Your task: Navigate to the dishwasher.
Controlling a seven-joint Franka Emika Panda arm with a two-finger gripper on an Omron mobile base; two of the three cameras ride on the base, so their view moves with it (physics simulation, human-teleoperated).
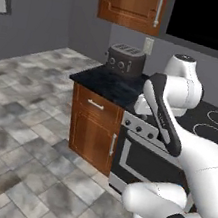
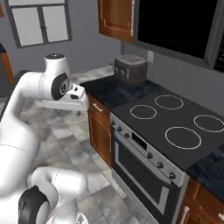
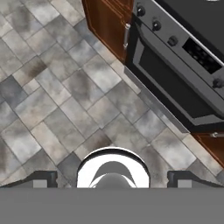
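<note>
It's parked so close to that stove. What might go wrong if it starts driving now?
The arm hangs right beside the oven range, so a turn could bump its knobs. The end effector points at the tiled floor, with the range front near it. The toaster looks safely back.

We noted a grey stone-tile floor and plain grey walls. A steel oven range stood between brown wooden cabinets under a dark counter carrying a toaster. A grey-framed window occupied the far wall.
</note>
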